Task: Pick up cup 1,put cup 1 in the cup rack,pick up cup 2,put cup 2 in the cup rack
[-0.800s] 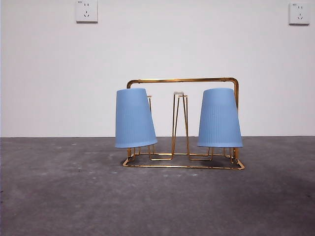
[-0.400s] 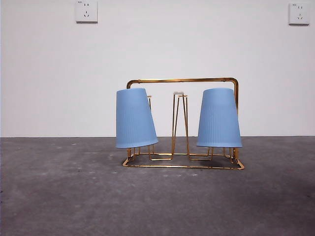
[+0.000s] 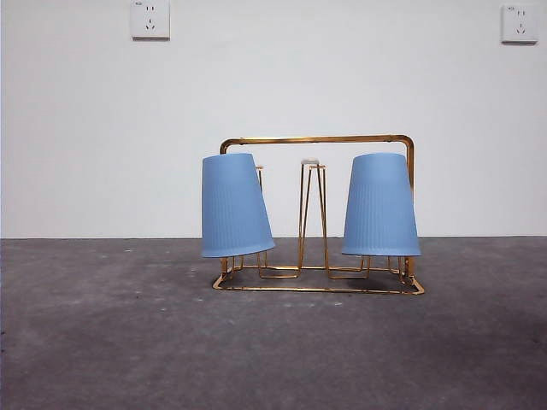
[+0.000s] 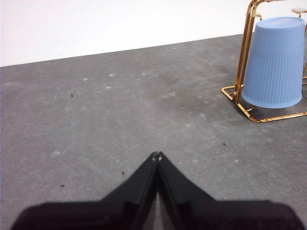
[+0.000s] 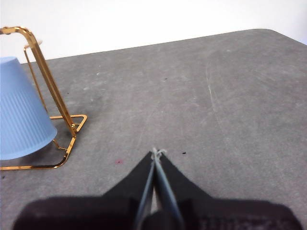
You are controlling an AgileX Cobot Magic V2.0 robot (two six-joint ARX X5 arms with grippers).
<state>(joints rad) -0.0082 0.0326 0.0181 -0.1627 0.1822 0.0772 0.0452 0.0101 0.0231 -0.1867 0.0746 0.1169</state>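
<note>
I counted two blue ribbed cups, one gold wire cup rack (image 3: 318, 213) and two wall sockets. In the front view, the left socket (image 3: 149, 19) sat high on the white wall, well above everything else. Below it the dark grey surface (image 3: 102, 342) lay open out to the picture's left edge.

The left cup (image 3: 235, 206) hung upside down over a prong at the rack's left end, tilted slightly, its rim above the rack's base wire. Between the two cups stood one bare hairpin prong (image 3: 313, 213) with a pale tip. The right cup (image 3: 381, 205) hung upside down at the rack's right end, just inside the handle frame's upright. The rack's base rested flat on the surface. To its right the surface ran open to the picture's edge, and the right socket (image 3: 519, 23) sat near the top corner of the wall.

My left gripper (image 4: 157, 155) hovered over bare surface, well apart from the rack, its fingers (image 4: 139, 179) pressed together and holding nothing. My right gripper (image 5: 156, 153) was likewise over bare surface on the rack's other side, well apart from it, its fingers (image 5: 168, 179) closed on nothing. From the right wrist view, the surface's far rounded corner (image 5: 283, 34) showed beyond the open stretch.
</note>
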